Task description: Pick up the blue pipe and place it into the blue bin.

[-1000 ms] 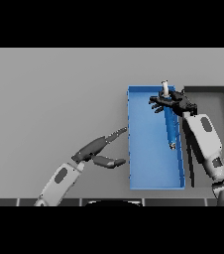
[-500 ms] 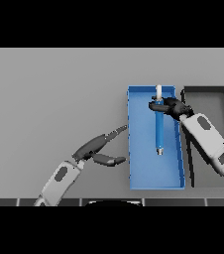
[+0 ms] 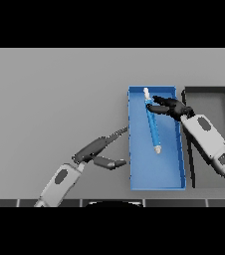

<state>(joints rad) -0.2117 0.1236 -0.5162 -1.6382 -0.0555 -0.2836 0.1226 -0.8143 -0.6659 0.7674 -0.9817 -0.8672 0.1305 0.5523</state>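
The blue pipe (image 3: 153, 125), with pale ends, lies slanted inside the blue bin (image 3: 134, 169), its top end near the bin's far wall. My right hand (image 3: 170, 107) reaches in from the right over the bin's far end. Its fingers (image 3: 157, 100) are spread and straight, their tips right beside the pipe's upper part, not curled round it. My left hand (image 3: 95, 149) hovers over the table just left of the bin, open, with its fingers pointing toward the bin's left wall.
A black bin (image 3: 207, 90) stands directly right of the blue bin, and my right forearm (image 3: 207, 140) crosses over it. Grey table (image 3: 55, 99) stretches to the left and behind.
The pipe has shifted left within the blue bin and now slants, top end leftmost. The right hand's fingers have spread off it. The left hand has barely moved.
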